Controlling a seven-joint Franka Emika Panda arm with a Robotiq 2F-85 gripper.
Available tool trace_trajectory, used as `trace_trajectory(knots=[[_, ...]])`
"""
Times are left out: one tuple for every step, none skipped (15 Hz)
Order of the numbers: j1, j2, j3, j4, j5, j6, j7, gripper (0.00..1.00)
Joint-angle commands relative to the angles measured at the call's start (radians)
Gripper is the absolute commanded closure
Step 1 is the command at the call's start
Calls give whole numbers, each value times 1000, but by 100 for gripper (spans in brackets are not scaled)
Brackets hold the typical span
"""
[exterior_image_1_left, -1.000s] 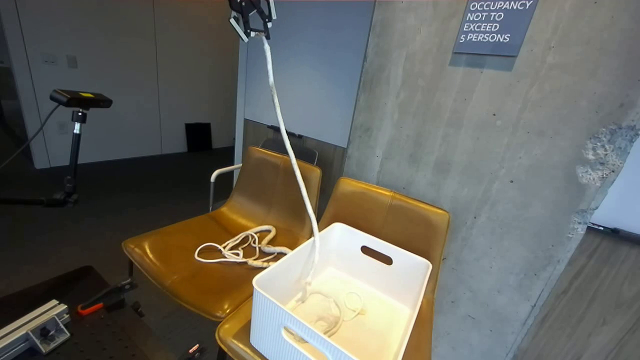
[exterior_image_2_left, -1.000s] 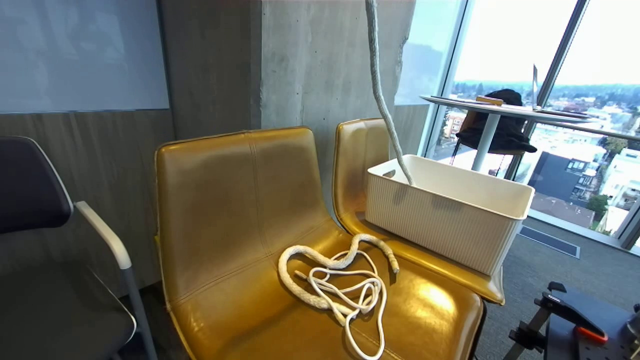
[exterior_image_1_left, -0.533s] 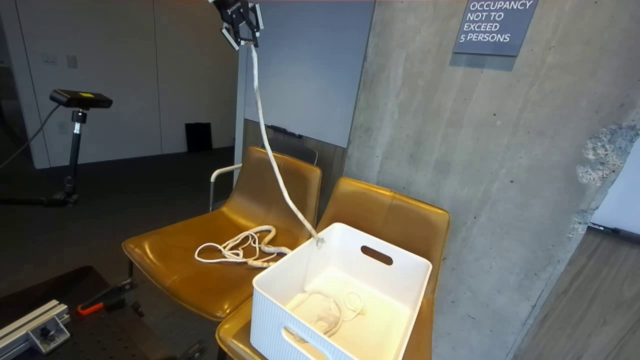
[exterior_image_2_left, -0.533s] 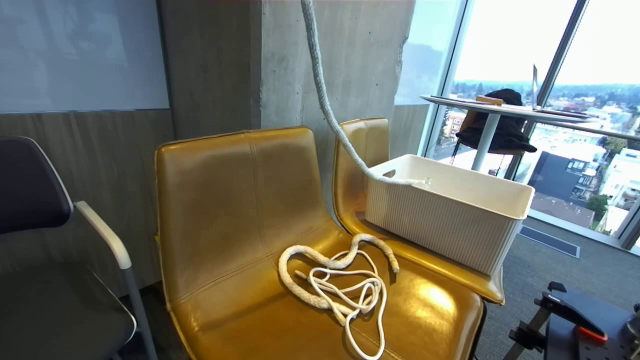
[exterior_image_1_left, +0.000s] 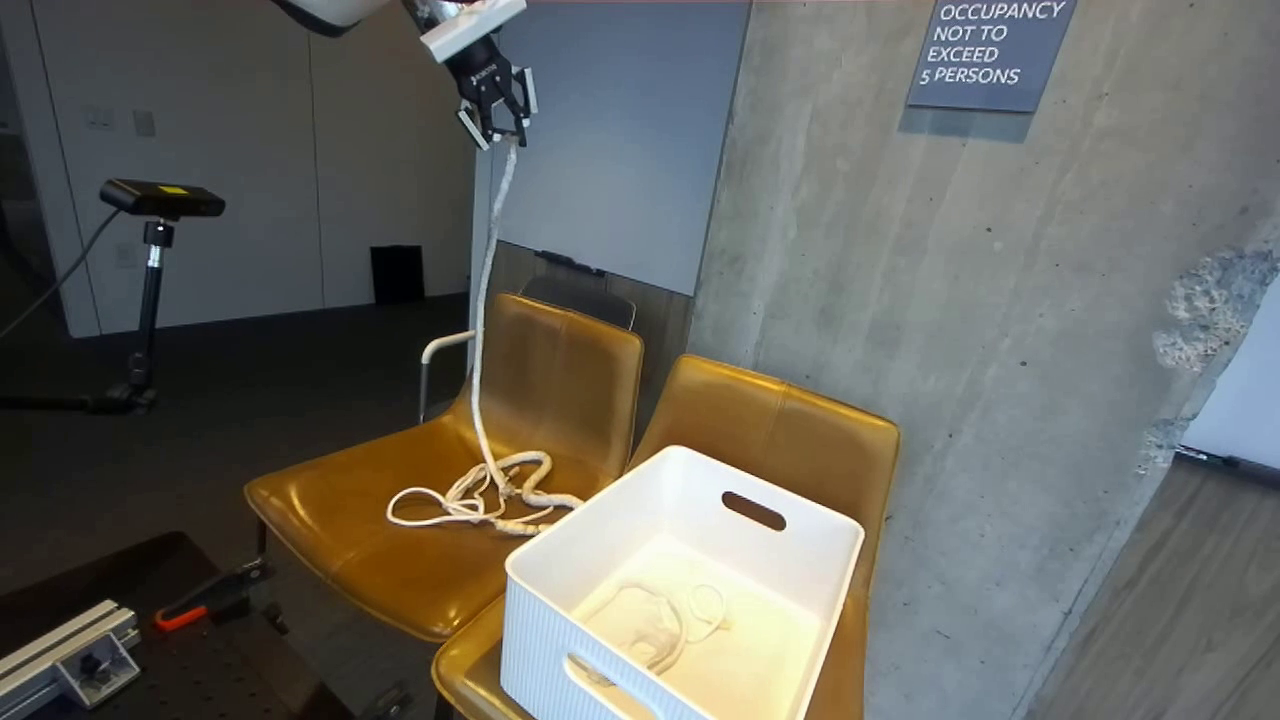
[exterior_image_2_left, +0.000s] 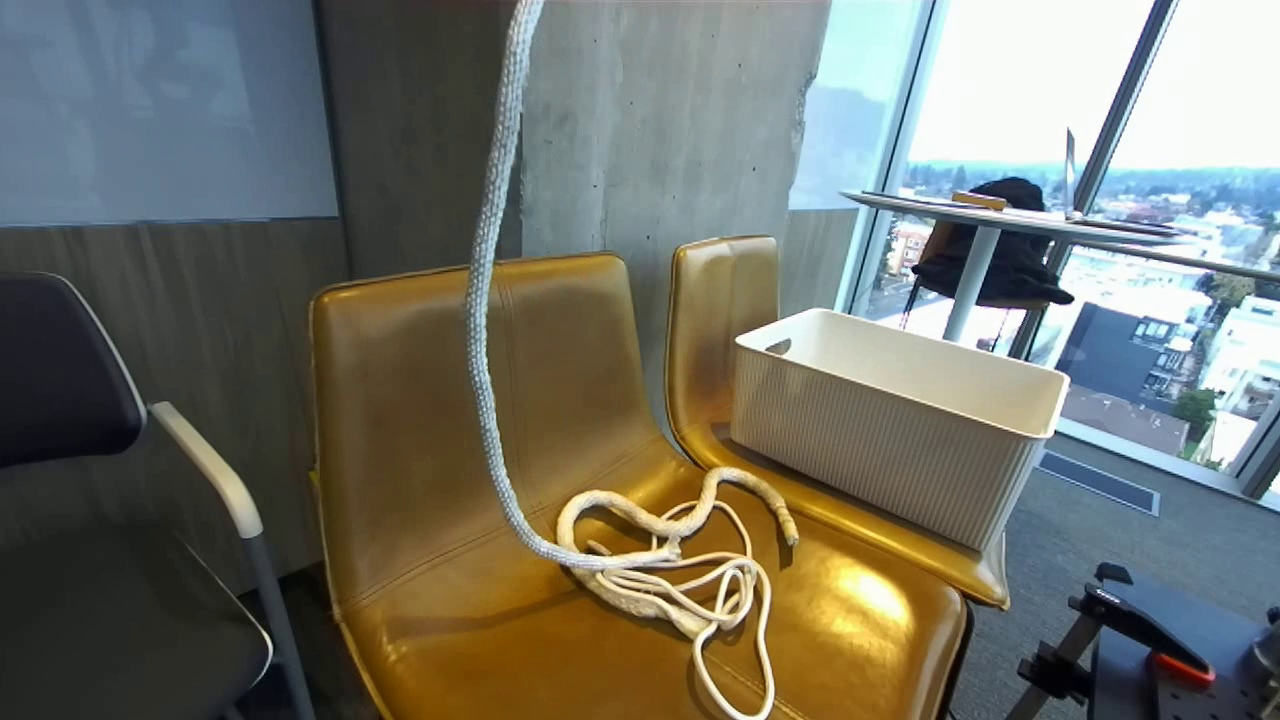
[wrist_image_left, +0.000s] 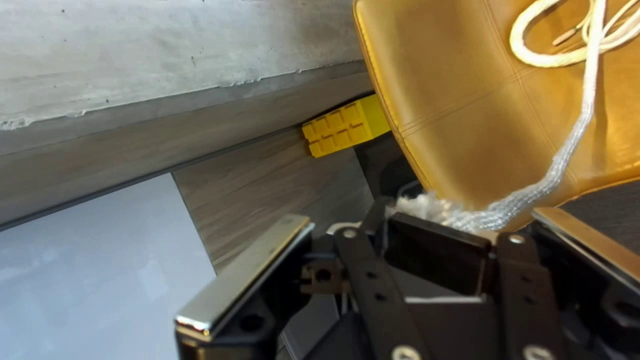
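Braided rope (exterior_image_2_left: 474, 320) is pinched tight in the gripper (exterior_image_1_left: 507, 138), upper centre, tail (exterior_image_2_left: 610, 561) seemingly rested on tangled cords (exterior_image_2_left: 635, 601); more cord (exterior_image_1_left: 682, 630) is left in the storage bin (exterior_image_1_left: 545, 640).

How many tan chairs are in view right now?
2 for sure: one chair with rope on its seat, and the next chair, which bears the white bin. Near the window, dark fabric partly hides another chair; I can't tell whether it matches.
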Motion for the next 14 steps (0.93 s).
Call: trace_trajectory(knots=[[-63, -68, -15, -154, 34, 28, 11, 100], [-88, -91, -18, -217, 48, 41, 11, 100], [-111, -111, -23, -282, 54, 53, 14, 100], [-134, -123, -25, -332, 61, 56, 12, 100], [-156, -137, -26, -384, 71, 63, 9, 100], [-164, -150, -36, -435, 88, 76, 6, 100], [-177, -164, -37, -493, 101, 93, 9, 100], [-182, -176, -37, -549, 109, 113, 15, 100], [-181, -179, -35, -595, 118, 132, 20, 100], [-177, -182, -30, -635, 123, 148, 25, 100], [-168, -178, -24, -670, 124, 164, 34, 100], [-158, -173, -17, -693, 127, 171, 39, 100], [-147, -162, -10, -717, 127, 185, 51, 100], [-136, -147, -3, -729, 129, 189, 60, 100]])
